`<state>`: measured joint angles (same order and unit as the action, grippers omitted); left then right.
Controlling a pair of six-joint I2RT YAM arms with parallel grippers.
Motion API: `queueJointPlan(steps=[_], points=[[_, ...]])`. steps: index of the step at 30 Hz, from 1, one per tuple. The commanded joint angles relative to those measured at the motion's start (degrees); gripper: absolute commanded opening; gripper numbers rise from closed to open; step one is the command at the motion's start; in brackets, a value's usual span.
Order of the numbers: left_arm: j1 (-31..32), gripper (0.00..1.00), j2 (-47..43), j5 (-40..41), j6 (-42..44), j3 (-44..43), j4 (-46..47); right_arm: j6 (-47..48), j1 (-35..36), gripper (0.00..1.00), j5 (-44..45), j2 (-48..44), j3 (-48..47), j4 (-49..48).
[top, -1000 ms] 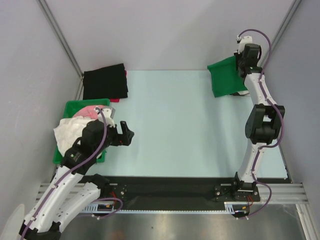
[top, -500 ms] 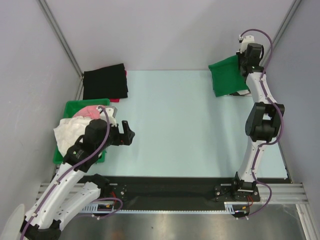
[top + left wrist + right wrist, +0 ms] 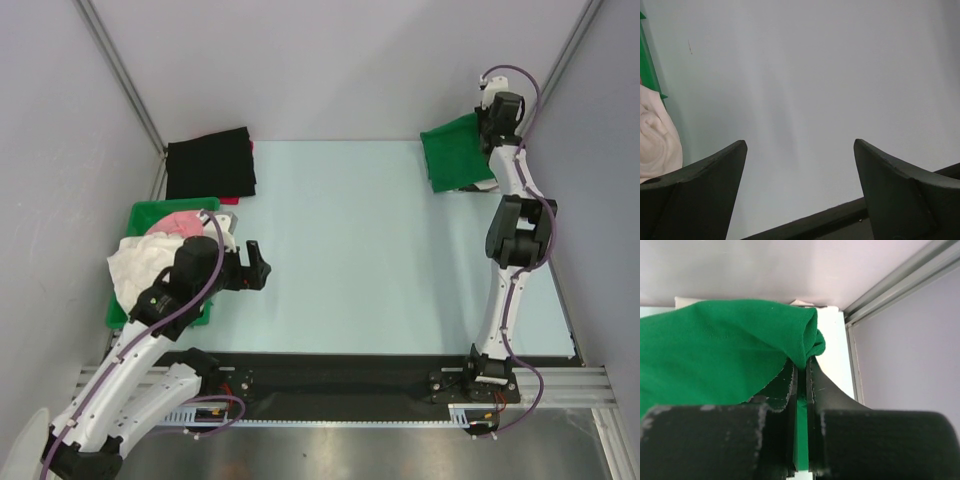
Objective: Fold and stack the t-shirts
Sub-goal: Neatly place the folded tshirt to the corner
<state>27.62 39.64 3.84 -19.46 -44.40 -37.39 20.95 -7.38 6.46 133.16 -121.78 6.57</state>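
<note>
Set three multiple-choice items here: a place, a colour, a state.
1. Where is the green t-shirt?
A. far right corner of the table
B. table centre
C. near left edge
2. What colour is the folded cloth at the far left corner?
A. white
B. black
C. blue
3. The jaws of the left gripper are:
A. open, empty
B. shut on cloth
C. shut, empty
1 A: the top view shows it there. 2 B: plainly black. 3 A: the wrist view shows bare table between spread jaws.
</note>
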Motion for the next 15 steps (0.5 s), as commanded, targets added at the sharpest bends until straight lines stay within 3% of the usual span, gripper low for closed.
queueJointPlan(steps=[1,10,11,13,14,15], points=[[-0.2,0.94,0.0,-0.2,0.1,-0.1,2.0,2.3,-0.4,0.0,2.2,2.2,-4.0,-8.1],[-0.2,0.94,1.3,-0.3,0.1,-0.2,1.9,0.1,-1.2,0.0,8.1,9.3,-6.8,-16.5],[-0.2,0.94,1.4,-0.3,0.1,-0.2,1.8,0.0,-1.1,0.09,9.4,11.9,-7.7,-17.4],[-0.2,0.94,1.2,-0.2,0.1,-0.2,1.9,-1.3,-1.1,0.45,13.2,14.7,-10.9,-19.7],[-0.2,0.94,1.1,-0.1,0.1,-0.1,1.9,-3.2,-1.0,0.88,14.9,15.8,-11.2,-20.7],[-0.2,0.94,0.9,-0.1,0.2,-0.1,1.8,-7.5,-1.0,1.0,16.8,15.9,-11.0,-21.4]])
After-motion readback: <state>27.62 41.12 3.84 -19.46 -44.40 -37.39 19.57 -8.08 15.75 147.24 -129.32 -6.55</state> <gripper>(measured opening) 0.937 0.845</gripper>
